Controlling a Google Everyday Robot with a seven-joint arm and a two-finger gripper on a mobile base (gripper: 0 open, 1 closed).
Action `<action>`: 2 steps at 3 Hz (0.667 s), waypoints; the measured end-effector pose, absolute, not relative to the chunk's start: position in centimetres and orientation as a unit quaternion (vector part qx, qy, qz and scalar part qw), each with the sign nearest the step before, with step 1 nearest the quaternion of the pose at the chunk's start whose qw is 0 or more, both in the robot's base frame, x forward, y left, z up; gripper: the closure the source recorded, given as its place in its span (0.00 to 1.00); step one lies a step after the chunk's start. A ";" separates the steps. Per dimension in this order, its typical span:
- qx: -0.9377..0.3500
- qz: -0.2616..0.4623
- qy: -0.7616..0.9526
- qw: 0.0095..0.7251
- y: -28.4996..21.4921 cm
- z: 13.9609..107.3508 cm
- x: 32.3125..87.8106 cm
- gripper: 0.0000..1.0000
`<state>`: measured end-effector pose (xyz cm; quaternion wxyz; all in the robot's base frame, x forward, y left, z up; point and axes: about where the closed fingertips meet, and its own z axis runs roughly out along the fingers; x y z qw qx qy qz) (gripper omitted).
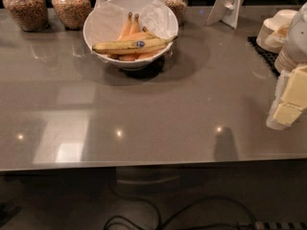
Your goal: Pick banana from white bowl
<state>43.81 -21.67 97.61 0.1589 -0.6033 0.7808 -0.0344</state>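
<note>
At the far left, two jars of grain (pixel 25 7) stood along the back of the table (pixel 158 114); they did not concern you. Just right of them was the white bowl (pixel 89 30), lined with crinkled paper (pixel 103 17). The banana (pixel 125 45) lay across its front part, almost level, on top of several orange tapered pieces (pixel 130 25), and its right tip reached over the rim. It was not yet grasped, so I judge the task was at its first step, the reach.

The next move called for coming down over the middle of the banana, near the blue sticker, with the grasp set across its slim width. You had to avoid pinching the orange pieces or the paper, and to stay off the rim.

Further right, a white stand (pixel 229 4) was at the back, then stacked small bowls (pixel 278 25) beside a black mat (pixel 261 51). At the right edge hung the gripper (pixel 291 102), well apart from the bowl; I could not tell if it was open or closed. Between it and the bowl nothing stood in the way.
</note>
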 end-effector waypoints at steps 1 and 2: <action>-0.603 -0.034 0.781 0.159 -21.7 97.6 43.8 0.00; -0.612 -0.044 0.765 0.193 -20.7 98.3 44.8 0.00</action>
